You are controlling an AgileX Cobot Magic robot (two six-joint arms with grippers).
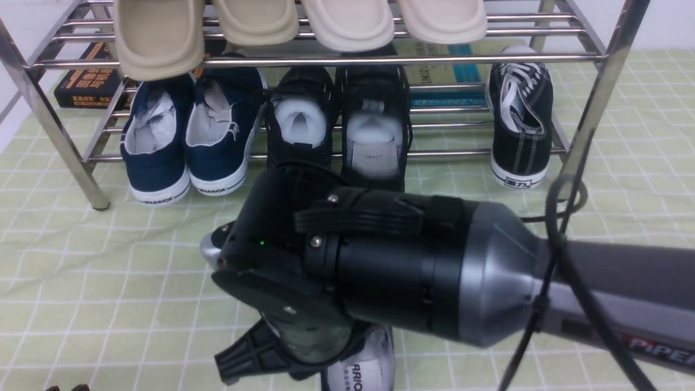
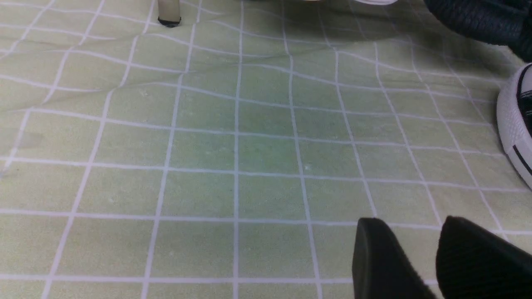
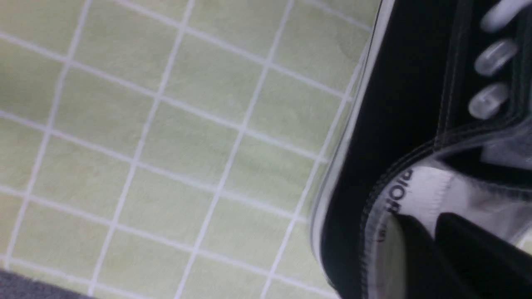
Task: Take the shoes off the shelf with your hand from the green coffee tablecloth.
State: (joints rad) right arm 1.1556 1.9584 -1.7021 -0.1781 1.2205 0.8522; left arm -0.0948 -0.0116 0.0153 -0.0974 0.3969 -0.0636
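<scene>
1. The right end effector (image 3: 430, 220) sits low over the green tablecloth (image 1: 108, 271), in front of the shelf (image 1: 326, 60). Its arm (image 1: 597, 277) reaches in from the right side of the front view.
2. Right end effector state: the two black fingers (image 3: 415, 257) lie close together with only a narrow gap. Their tips are inside the opening of one black canvas sneaker (image 1: 358, 366), over its white insole. Whether they pinch any part of the shoe cannot be determined.
3. This sneaker is off the shelf, down at cloth level in front of the rack. In the front view the end effector hides most of it. The left wrist view shows its white toe cap (image 2: 513, 124) low against the cloth.
4. The second black canvas sneaker (image 1: 520, 117) stands on the lower tier at the right end, heel toward the camera, apart from the other footwear.
5. The left end effector (image 2: 409, 222) is low over bare cloth, near the toe cap. Its fingers are partly open, with nothing between them.
6. Other items on the lower tier: a navy pair (image 1: 217, 136) at the left end and an all-black pair (image 1: 326, 87) just beside it.
7. Upper tier: four beige slippers (image 1: 347, 24) in a row.
</scene>
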